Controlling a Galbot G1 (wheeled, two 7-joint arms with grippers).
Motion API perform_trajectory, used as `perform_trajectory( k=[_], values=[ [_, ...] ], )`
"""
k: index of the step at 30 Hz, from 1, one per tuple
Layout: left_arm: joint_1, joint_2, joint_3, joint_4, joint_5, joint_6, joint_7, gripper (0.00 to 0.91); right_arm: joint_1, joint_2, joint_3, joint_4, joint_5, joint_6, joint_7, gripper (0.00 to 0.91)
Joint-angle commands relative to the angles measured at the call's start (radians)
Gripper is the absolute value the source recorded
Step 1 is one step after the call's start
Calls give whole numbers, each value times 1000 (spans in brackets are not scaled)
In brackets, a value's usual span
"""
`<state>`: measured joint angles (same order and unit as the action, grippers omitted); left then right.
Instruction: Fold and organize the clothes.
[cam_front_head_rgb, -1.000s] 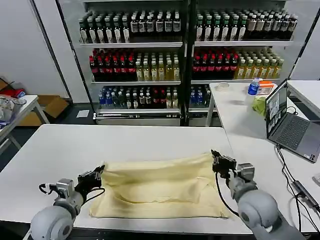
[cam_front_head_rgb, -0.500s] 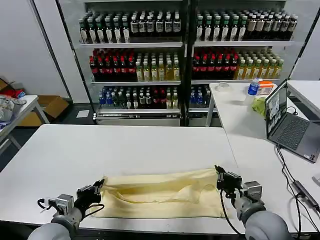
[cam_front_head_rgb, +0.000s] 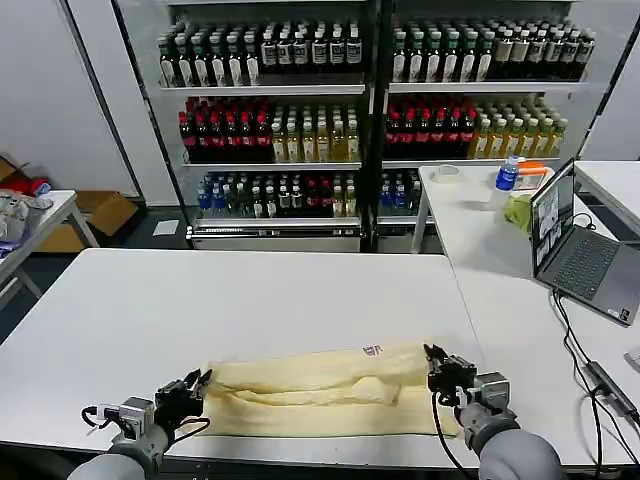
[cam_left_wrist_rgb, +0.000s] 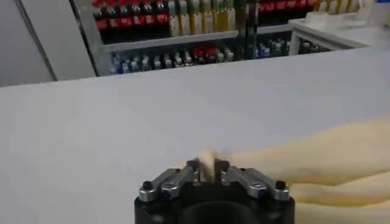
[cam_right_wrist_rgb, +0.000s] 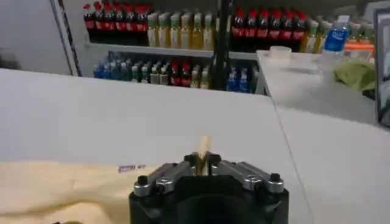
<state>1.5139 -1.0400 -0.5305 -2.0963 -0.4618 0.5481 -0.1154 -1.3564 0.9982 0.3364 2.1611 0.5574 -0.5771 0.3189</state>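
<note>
My left gripper (cam_front_head_rgb: 197, 384) sits at the near edge of the white table (cam_front_head_rgb: 150, 310), clamped on the left end of the cream T-shirt (cam_front_head_rgb: 320, 385); from my left wrist I see a pinch of pale fabric (cam_left_wrist_rgb: 206, 165) squeezed between the two fingers (cam_left_wrist_rgb: 183, 176). My right gripper (cam_front_head_rgb: 434, 362) is at the shirt's right end, likewise clenched on cloth (a thin upright fold of it (cam_right_wrist_rgb: 202, 148) pokes up between the fingers (cam_right_wrist_rgb: 234, 169) in the right wrist view). The T-shirt lies between my two grippers as a long, low, rumpled band along the table's near edge, folded over on itself lengthwise, with a small label bearing a reddish mark (cam_front_head_rgb: 373, 350) on its far side, toward the right end. Beyond the shirt the tabletop runs back bare. To the right of the shirt, on an adjoining table (cam_front_head_rgb: 480, 235), an open laptop (cam_front_head_rgb: 575, 250) stands, and farther back on it are a green cloth bundle (cam_front_head_rgb: 519, 212), a blue-capped bottle (cam_front_head_rgb: 508, 176) and a roll of tape (cam_front_head_rgb: 446, 173). Farthest from the shirt, shelves of bottled drinks (cam_front_head_rgb: 320, 110) line the back wall
</note>
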Motion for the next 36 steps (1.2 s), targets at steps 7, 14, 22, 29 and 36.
perform_trajectory(
  k=[7,14,22,29,36],
  values=[
    [70,-139,-41,-73,20,-48,-78,907,-85,0,41,56,-39,5,7,907],
    [65,-210,-7,-32,1,-37,-104,907,-122,8,74,71,-38,10,17,907],
    [42,-250,15,22,2,-35,-105,725,-139,10,84,81,-38,12,20,907],
    [45,-265,12,39,3,-46,-116,10,-143,11,87,86,-37,15,22,907],
    [49,-271,9,42,-6,-45,-117,10,-143,12,85,92,-36,17,23,907]
  ],
)
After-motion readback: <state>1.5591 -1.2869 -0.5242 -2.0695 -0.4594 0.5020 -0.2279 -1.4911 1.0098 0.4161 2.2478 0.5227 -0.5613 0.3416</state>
